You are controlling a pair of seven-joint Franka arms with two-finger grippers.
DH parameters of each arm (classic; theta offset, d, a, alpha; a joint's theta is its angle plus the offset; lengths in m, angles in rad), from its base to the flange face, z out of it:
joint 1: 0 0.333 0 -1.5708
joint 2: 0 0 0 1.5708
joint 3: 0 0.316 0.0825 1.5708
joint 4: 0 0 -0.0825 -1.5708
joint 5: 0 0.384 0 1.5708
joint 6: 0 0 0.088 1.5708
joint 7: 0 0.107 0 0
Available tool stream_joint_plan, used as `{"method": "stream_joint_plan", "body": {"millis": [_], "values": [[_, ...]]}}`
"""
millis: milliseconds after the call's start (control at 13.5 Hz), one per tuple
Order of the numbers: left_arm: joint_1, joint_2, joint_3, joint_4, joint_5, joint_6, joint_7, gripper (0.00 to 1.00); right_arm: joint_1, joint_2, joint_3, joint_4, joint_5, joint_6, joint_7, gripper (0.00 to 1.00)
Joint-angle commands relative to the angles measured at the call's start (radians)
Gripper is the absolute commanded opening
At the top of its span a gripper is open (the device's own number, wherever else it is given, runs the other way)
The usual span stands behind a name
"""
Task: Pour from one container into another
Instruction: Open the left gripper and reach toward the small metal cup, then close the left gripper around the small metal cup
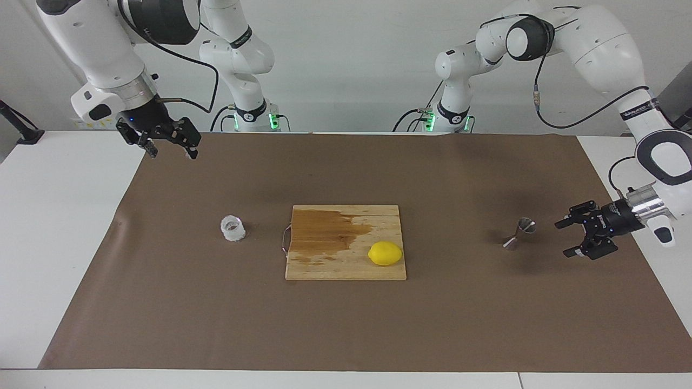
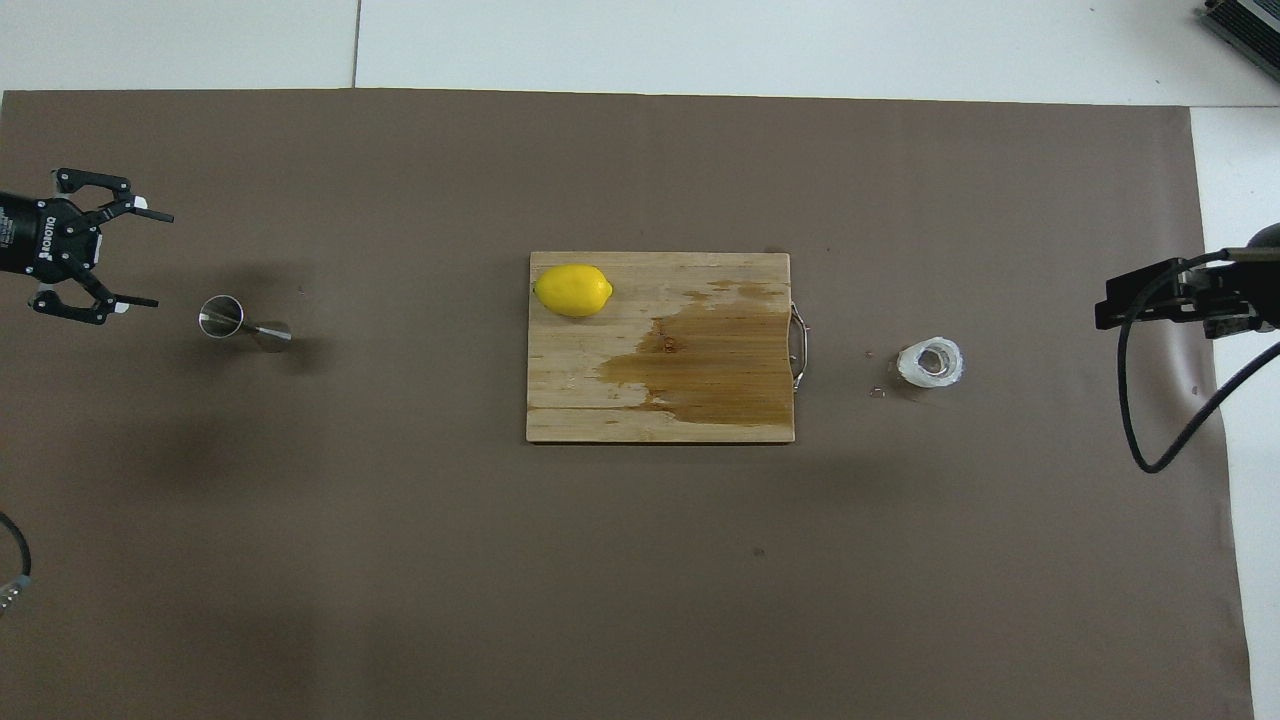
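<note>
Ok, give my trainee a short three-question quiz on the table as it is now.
1. True or false: the lemon lies on the cutting board.
2. Which is beside the steel jigger: A the left gripper, B the right gripper?
3. Fill in: the crinkled cup stands toward the ____ arm's end of the table.

Key: 1 true; 2 A; 3 right.
</note>
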Motion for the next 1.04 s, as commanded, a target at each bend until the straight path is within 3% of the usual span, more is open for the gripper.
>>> {"method": "stream_joint_plan", "body": {"millis": [0, 592, 962], "values": [[0.008, -0.042, -0.003, -0.112, -0.062, 0.08, -0.058, 1.0, -0.012, -0.009, 0.009, -0.002, 0.011, -0.015, 0.013, 1.0], [0.017, -0.14, -0.005, -0.372, -0.073, 0.198, -0.032, 1.0, -0.012, -0.009, 0.009, -0.002, 0.011, -0.015, 0.015, 1.0], [0.025, -0.186, -0.005, -0.52, -0.205, 0.255, -0.03, 1.0, -0.012, -0.009, 0.009, -0.002, 0.011, -0.015, 0.013, 1.0]]}}
